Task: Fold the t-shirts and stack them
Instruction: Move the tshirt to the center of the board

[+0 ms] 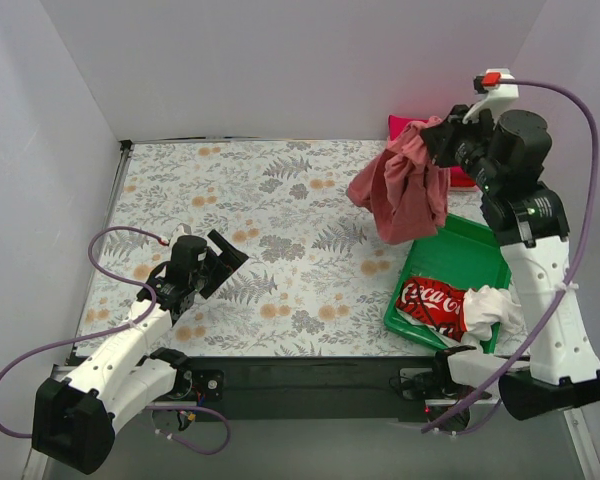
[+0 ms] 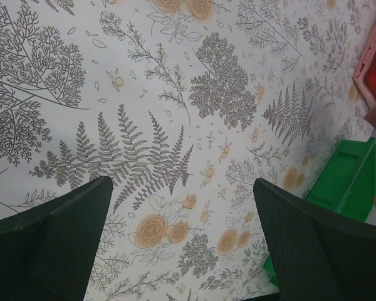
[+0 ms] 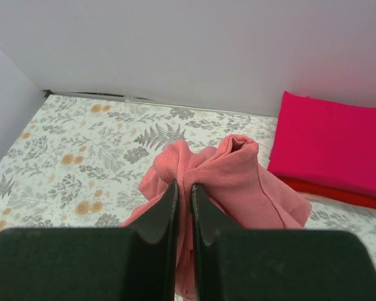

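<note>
Right gripper [image 3: 182,188], at two o'clock, pinches bunched salmon t-shirt [image 1: 405,195] thinly; it may slip. Left gripper [image 2: 182,187] gapes, empty.

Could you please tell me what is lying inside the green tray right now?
A crumpled red Coca-Cola t-shirt lies in the green tray, with white cloth bunched at its right end. Anything beneath it is covered, and the hanging salmon t-shirt hides the tray's far corner.

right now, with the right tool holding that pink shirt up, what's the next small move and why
Probably swing the right tool left and lower the salmon t-shirt onto the floral covering. It hangs bunched by the green tray, pinched at one spot, and the left tool hovers open away to the left.
</note>
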Motion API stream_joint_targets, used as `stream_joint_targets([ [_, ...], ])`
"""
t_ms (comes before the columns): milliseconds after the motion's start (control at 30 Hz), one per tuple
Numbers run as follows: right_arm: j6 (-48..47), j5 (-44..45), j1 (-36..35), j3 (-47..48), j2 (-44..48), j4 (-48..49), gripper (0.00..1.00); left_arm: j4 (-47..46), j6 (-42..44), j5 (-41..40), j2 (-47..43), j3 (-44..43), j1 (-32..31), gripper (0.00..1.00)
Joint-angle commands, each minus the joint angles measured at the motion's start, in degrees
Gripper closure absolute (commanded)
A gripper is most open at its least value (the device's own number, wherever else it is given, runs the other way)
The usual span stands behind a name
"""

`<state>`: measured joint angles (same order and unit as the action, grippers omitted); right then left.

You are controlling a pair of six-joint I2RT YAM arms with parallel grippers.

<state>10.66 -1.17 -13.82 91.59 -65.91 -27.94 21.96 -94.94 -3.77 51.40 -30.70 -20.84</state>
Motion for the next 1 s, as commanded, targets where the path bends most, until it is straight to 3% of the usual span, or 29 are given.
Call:
stream_joint_targets([
  [0,-1.3,-9.7,-0.8,4.6,-3.9,6.8,0.99,0.3,0.3,-1.2,-0.3,0.1,-0.3,0.05],
  [167,-3.8,-11.2,-5.2,4.8,-10.2,6.5,0.99,0.5,0.2,-1.4,-0.6,0.0,-0.3,0.05],
  [467,-18.4,-22.4,-17.0,5.0,-18.3,1.9,0.99,0.9,0.2,-1.1,0.2,-0.2,-0.3,0.05],
  [667,-19.4,-21.4,-18.7,-6.9,-21.9,2.9,0.99,3.2,-0.3,-0.9,-0.6,0.5,-0.3,0.05],
  [700,-18.1,-20.5,-18.8,-11.0,-21.5,3.6,0.96,3.2,-0.8,0.0,-0.4,1.2,-0.3,0.05],
  [767,-15.4,-18.1,-18.8,-20.3,-20.6,6.8,0.79,3.4,-0.6,1.2,0.1,2.3,-0.2,0.05],
  [900,-11.1,-11.2,-18.7,-28.0,-17.4,9.3,0.45,2.6,-0.3,3.7,1.2,3.5,-0.2,0.05],
  [967,-8.7,-6.3,-18.8,-32.2,-14.1,9.9,0.39,1.7,-0.5,5.8,1.7,4.6,-0.3,0.05],
])
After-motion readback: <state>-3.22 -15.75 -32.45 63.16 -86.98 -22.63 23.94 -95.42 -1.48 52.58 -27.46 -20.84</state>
